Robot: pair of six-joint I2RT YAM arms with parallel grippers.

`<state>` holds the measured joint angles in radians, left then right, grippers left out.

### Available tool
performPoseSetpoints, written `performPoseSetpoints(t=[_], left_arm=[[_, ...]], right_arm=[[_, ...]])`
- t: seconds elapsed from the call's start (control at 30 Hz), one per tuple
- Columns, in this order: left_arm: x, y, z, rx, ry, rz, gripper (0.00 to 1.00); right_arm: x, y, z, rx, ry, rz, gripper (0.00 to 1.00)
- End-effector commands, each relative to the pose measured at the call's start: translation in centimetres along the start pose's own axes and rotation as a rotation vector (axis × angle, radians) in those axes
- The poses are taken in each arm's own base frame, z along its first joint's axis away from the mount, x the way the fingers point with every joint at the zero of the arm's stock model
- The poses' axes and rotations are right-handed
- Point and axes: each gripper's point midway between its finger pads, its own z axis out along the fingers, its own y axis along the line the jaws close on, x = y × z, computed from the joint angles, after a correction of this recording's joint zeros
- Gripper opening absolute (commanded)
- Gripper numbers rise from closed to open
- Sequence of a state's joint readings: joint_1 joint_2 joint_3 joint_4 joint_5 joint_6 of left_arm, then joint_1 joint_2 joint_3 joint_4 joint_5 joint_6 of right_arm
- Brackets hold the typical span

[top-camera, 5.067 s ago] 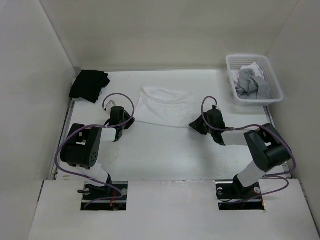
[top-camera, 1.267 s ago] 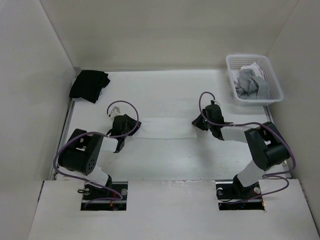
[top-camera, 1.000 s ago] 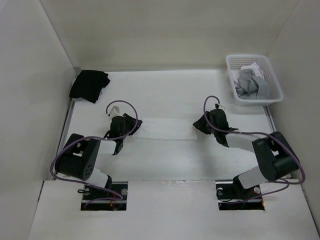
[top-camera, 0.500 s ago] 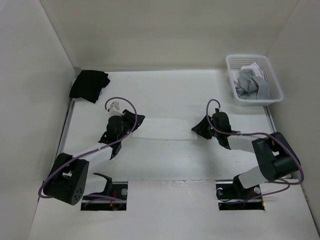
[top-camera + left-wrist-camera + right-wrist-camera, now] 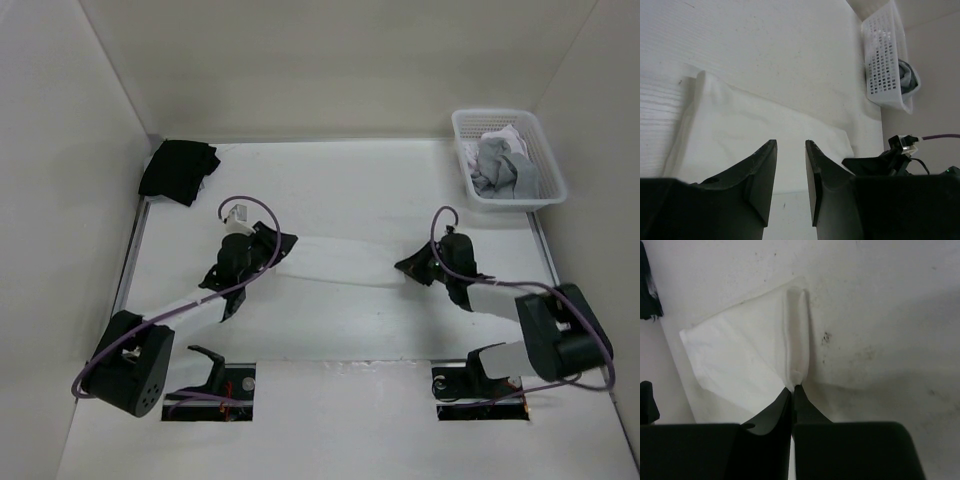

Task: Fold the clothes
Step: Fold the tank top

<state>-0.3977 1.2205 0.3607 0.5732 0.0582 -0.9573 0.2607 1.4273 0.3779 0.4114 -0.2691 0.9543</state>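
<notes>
**Both ends of the folded top under my grippers**

The white table [image 5: 340, 190] fills the space in front of me, walled on three sides. My two arms reach out over it from the near edge, both bent, their elbows out to the sides.

Between them lies the white top [image 5: 340, 262]. It is folded into a long, narrow strip that runs across the middle of the table, slanting a little from far left to near right. It lies flat on the surface.

In the far right corner stands the white plastic basket [image 5: 478, 125], with the grey garments [image 5: 505, 168] heaped inside it. In the far left corner, against the wall, sits the black garment [image 5: 178, 168], bunched up. Both are well apart from the strip.

My left gripper [image 5: 283, 243] is at the strip's left end. From its wrist camera the jaws stand a little apart with white cloth showing through the gap, and nothing is caught between them.

My right gripper [image 5: 792, 395] is at the strip's right end. Its jaws are pressed together, pinching the near corner of the top, where a raised crease in the cloth runs straight into my fingertips.
</notes>
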Motion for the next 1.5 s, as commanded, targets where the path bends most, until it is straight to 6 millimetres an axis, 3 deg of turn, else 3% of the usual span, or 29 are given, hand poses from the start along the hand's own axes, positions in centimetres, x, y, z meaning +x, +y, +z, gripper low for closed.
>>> performPoseSetpoints(t=[0.0,0.1,0.2,0.37,0.5,0.67,0.77,0.83,0.9,1.03,1.13,1.2,1.3,1.47], left_arm=[[-1.0,-3.4,-0.7,0.106,-0.030,0.015,0.28],[-0.2,-3.9,-1.3,0.119,-0.012,0.011,0.28],[0.2,-4.2,-1.8,0.130,-0.007,0.002,0.28],[-0.1,-4.8,-2.6,0.152,-0.014,-0.011,0.28],[-0.2,-5.0,-3.2,0.165,-0.020,-0.012,0.29],[-0.7,-4.9,-4.1,0.178,-0.030,-0.016,0.30],[-1.0,-4.5,-4.4,0.179,-0.032,-0.019,0.30],[-1.4,-4.3,-4.5,0.181,-0.035,-0.024,0.30],[-1.9,-4.2,-4.6,0.185,-0.044,-0.031,0.30],[-2.8,-4.1,-4.5,0.174,-0.063,-0.038,0.30],[-2.4,-4.7,-3.5,0.173,-0.042,-0.027,0.30],[-1.5,-5.3,-2.6,0.175,-0.014,-0.012,0.30],[0.5,-5.8,-1.2,0.169,0.022,0.023,0.30],[4.0,-4.9,-0.5,0.126,0.075,0.099,0.19]], right_arm=[[-2.5,1.9,-2.7,-0.027,-0.133,-0.047,0.03],[-3.8,2.6,-5.7,0.022,-0.212,-0.110,0.03],[-4.7,5.1,-8.2,0.040,-0.252,-0.200,0.04],[-4.6,10.4,-8.7,0.046,-0.246,-0.352,0.05],[-2.4,14.3,-6.2,0.077,-0.181,-0.467,0.07],[0.9,16.3,-0.8,0.143,-0.070,-0.546,0.09],[3.1,16.8,2.6,0.174,-0.011,-0.583,0.17],[4.3,17.0,4.5,0.197,0.015,-0.603,0.31],[5.4,18.5,5.1,0.171,0.016,-0.609,0.43],[4.9,22.2,2.5,0.046,-0.070,-0.603,0.53],[4.3,21.5,1.1,0.014,-0.095,-0.589,0.52],[3.3,19.1,1.8,0.054,-0.081,-0.572,0.35],[3.4,16.8,2.9,0.074,-0.035,-0.573,0.06],[2.8,15.8,0.8,-0.003,-0.129,-0.557,0.03]])
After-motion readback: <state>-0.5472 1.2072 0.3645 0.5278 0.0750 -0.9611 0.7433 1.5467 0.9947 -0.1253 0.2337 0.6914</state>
